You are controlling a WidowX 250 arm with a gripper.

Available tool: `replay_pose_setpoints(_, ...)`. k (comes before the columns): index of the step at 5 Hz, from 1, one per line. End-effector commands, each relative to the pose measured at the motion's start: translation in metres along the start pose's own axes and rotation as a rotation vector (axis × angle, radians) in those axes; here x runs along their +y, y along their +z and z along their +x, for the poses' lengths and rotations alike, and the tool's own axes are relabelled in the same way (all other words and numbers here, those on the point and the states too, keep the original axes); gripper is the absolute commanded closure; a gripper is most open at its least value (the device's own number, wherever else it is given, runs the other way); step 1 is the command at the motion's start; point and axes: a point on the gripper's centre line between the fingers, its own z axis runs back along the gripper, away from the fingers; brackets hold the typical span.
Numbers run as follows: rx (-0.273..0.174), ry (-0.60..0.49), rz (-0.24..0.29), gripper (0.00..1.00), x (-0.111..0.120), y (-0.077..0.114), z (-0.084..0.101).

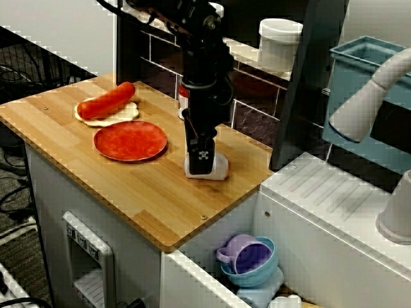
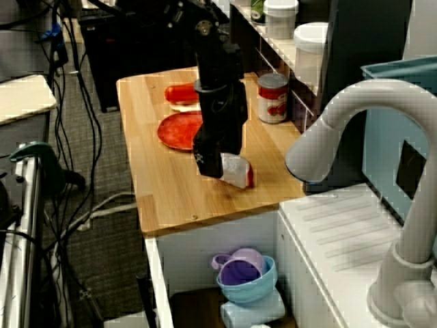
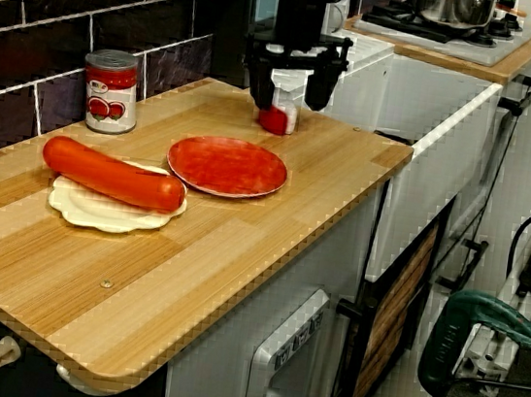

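We saw the gripper [image 3: 288, 96] low over the wooden counter [image 3: 239, 254], its fingers spread apart on both sides of a small white bottle with a red cap [image 3: 276, 119], not closed on it. The bottle lay on the counter near the red plate [image 3: 228, 165]. Well apart were a sausage [image 3: 112, 173] and a tomato can [image 3: 110, 90].

Counter [image 3: 187, 276]: matt light wood, grained. Plate [image 3: 227, 165]: smooth red plastic, slight sheen. Sausage [image 3: 112, 173]: glossy plastic. Tin [image 3: 110, 90]: metal, paper label. Bottle [image 1: 217, 168]: smooth white plastic.
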Motion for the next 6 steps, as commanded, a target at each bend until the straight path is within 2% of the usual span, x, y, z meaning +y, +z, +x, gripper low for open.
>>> replay_pose_setpoints(1,-0.030,0.048,0.013,0.00,0.014,0.005,0.013)
replay_pose_setpoints(2,-0.030,0.063,0.017,0.41,0.015,0.002,0.012)
replay_pose_setpoints(3,-0.032,0.058,0.020,1.00,0.014,0.002,0.011)
replay_pose_setpoints(4,-0.038,0.060,0.014,1.00,0.014,0.006,0.007)
replay_pose_setpoints(5,-0.042,0.037,0.001,1.00,0.017,0.018,-0.004)
replay_pose_setpoints(6,-0.026,-0.029,-0.011,1.00,0.018,0.026,-0.015)
